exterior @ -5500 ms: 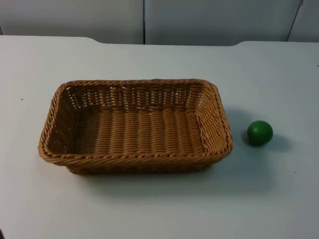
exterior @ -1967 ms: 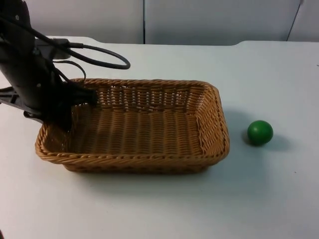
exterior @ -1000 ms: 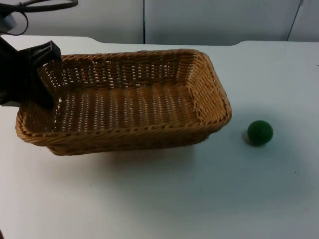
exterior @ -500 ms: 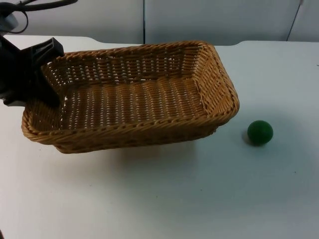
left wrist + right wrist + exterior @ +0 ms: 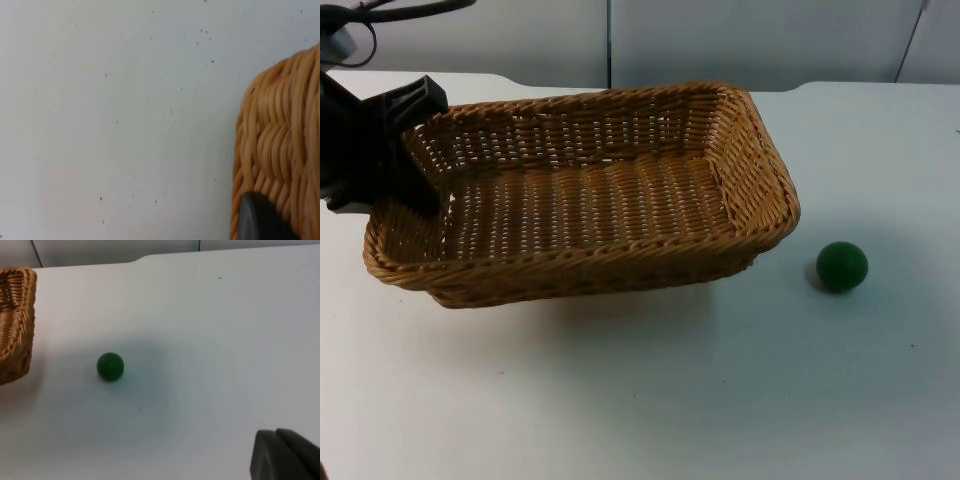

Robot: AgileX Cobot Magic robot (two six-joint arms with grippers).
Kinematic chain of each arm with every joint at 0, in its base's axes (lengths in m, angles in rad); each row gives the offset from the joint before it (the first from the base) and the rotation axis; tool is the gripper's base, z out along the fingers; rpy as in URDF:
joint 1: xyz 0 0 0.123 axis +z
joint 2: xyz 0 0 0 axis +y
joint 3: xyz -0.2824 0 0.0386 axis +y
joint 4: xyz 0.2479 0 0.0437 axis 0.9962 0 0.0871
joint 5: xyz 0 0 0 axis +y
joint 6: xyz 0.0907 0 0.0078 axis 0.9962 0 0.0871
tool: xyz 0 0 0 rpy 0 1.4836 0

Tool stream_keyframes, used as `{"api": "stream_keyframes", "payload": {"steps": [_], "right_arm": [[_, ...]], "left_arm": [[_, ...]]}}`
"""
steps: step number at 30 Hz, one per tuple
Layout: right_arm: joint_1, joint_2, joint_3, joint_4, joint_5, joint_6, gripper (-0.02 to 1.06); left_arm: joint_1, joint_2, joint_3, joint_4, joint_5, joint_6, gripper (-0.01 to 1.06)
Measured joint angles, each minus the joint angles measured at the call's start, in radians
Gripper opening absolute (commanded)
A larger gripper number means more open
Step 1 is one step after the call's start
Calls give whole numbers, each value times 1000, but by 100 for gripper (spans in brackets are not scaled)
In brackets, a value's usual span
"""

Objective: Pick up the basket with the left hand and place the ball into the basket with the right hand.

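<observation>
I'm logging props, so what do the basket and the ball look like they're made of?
Basket: woven wicker or rattan-look strands, tan, slightly glossy, possibly plastic imitation; braided rim. Ball: smooth, matte, dark green, with no seams visible; could be rubber, plastic or painted wood.

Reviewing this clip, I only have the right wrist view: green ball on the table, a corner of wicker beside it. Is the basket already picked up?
Observer: Yes. In the top view the left gripper holds the basket by its left short rim, tilted, right end highest, its shadow on the table beneath.
Operator: Is that grip firm, as far as you see?
Observer: The left wrist view shows a fingertip against the woven wall at the rim.
Operator: Anything inside the basket?
Observer: Nothing; its woven floor lies bare in the top view.
Operator: How does the ball sit relative to it?
Observer: The ball rests on the table, apart from the basket, off its right end.
</observation>
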Motion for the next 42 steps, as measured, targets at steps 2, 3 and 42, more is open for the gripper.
{"api": "stream_keyframes", "payload": {"steps": [2,3,42], "right_arm": [[0,0,0,0,0,0,0],[0,0,0,0,0,0,0],[0,163,0,-3,0,0,0]], "left_arm": [[0,0,0,0,0,0,0],[0,0,0,0,0,0,0],[0,0,0,0,0,0,0]]}}
